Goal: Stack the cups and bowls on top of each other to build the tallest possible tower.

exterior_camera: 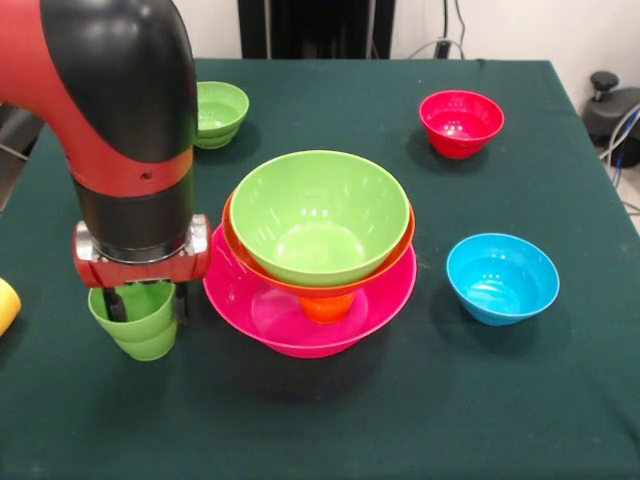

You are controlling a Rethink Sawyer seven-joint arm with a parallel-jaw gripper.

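Currently jaws open astride the green cup's wall, just beside the tower's [310, 250] pink bowl [232, 292]. My worry: the cup clips the pink rim on transfer and shifts the tower. Blue bowl [502, 278], red bowl [461, 123], small green bowl [220, 113] loose around it on the dark green surface [400, 410]; pale wall beyond.

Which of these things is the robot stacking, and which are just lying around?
For stacking: green cup at the gripper, pink bowl, large orange bowl, large green bowl, small green bowl, red bowl, blue bowl.

Lying about: the cables beyond the table.
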